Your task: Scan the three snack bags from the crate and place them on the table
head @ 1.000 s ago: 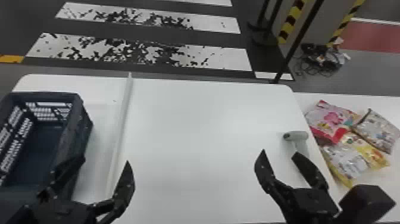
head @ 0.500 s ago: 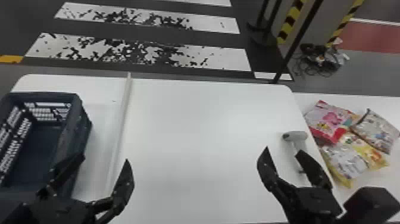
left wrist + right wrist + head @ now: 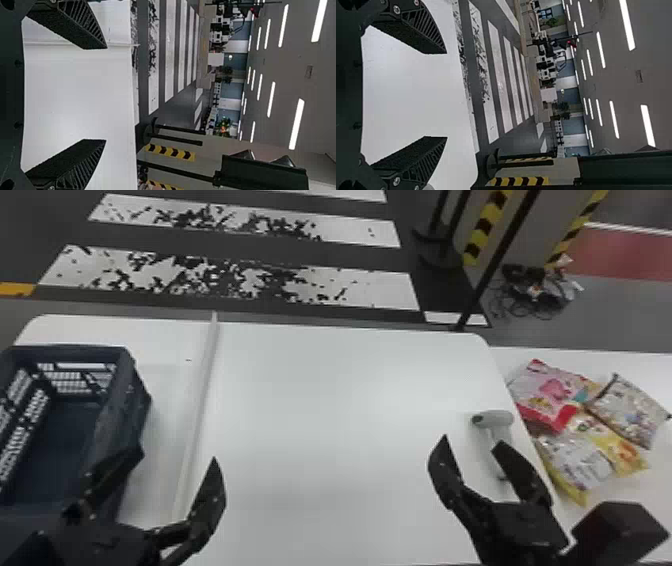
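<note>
Head view: right gripper [image 3: 472, 441] empty, fingers spread, just short of the scanner [image 3: 500, 419], whose long handle runs back toward the robot. Farther right, three snack bags [image 3: 575, 460] bunched on the side table [image 3: 610, 362], far nearer this gripper than the other. Left gripper [image 3: 177, 455] likewise wide and empty, beside the crate [image 3: 122, 405]. Probably all placed; any regrasp best done rightward, with care around the scanner.

pink-red bag [image 3: 550, 392], patterned bag [image 3: 631, 410], yellow-edged bag [image 3: 577, 460]: flat, bunched, bench [image 3: 650, 482], 3 o'clock | navy crate [image 3: 125, 390]: upright, 9 o'clock
</note>
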You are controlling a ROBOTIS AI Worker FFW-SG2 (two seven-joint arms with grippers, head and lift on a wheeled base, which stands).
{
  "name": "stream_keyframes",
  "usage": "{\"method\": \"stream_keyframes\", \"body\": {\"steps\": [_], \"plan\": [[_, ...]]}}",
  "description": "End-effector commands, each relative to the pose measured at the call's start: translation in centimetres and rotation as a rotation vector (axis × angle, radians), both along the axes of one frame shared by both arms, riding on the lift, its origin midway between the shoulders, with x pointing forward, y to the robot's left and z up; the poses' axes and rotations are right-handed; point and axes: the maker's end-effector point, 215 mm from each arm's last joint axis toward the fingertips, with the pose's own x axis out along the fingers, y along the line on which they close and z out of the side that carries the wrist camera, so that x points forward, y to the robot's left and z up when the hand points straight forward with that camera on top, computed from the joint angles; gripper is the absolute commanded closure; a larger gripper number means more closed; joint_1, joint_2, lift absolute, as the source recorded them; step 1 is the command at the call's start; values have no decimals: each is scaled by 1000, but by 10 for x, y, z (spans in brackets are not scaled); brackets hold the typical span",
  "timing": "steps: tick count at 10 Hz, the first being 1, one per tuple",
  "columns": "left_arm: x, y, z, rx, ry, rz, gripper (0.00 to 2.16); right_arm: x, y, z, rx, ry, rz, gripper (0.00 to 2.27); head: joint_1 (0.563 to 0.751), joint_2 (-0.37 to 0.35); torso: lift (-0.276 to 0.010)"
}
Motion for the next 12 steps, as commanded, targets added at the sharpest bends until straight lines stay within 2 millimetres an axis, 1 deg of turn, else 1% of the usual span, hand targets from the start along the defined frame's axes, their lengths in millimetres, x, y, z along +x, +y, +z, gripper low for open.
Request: {"method": "stream_keyframes", "body": {"steps": [1, 7, 9, 10, 11, 12], "plan": [[2, -1, 2, 0, -5, -2, 22, 0, 0, -1, 4, 0, -2, 127, 695, -152, -62], [7, -4, -1, -15, -2, -9, 22, 1, -2, 4, -3, -14, -4, 127, 695, -160, -62], [9, -4, -6, -16, 2, -9, 22, 2, -2, 13, -3, -40, -3, 103, 695, -161, -62], [10, -4, -6, -18, 1, -9, 22, 0, 1, 6, -2, -12, 9, 110, 695, -161, -62], [10, -3, -8, -16, 4, -6, 19, -1, 3, 3, 3, 2, 13, 110, 695, -157, -62], [10, -3, -7, -17, 1, -4, 9, 1, 3, 4, 6, -3, 10, 110, 695, -153, -62]]}}
